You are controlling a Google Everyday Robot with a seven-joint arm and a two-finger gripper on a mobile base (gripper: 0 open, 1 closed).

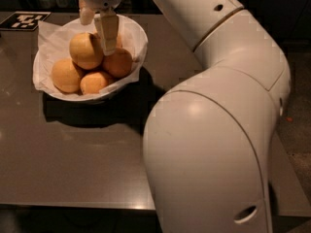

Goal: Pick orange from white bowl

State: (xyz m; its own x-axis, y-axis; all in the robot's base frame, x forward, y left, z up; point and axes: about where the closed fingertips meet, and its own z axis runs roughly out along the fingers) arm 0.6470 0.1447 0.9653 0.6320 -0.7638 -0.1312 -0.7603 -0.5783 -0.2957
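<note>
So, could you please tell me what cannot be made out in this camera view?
Camera view:
- Claw, over the white bowl: its upper part is cut off by the top edge.
- Orange: its right side is covered by the claw.
- Rear fruit: mostly hidden behind the claw.
- Table: its right part is blocked by the robot arm.

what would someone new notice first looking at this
The huge white robot arm fills the right half of the view, curving over the dark table. At upper left, its gripper hangs in the white bowl of fruit, right beside the orange on top of the pile.
</note>
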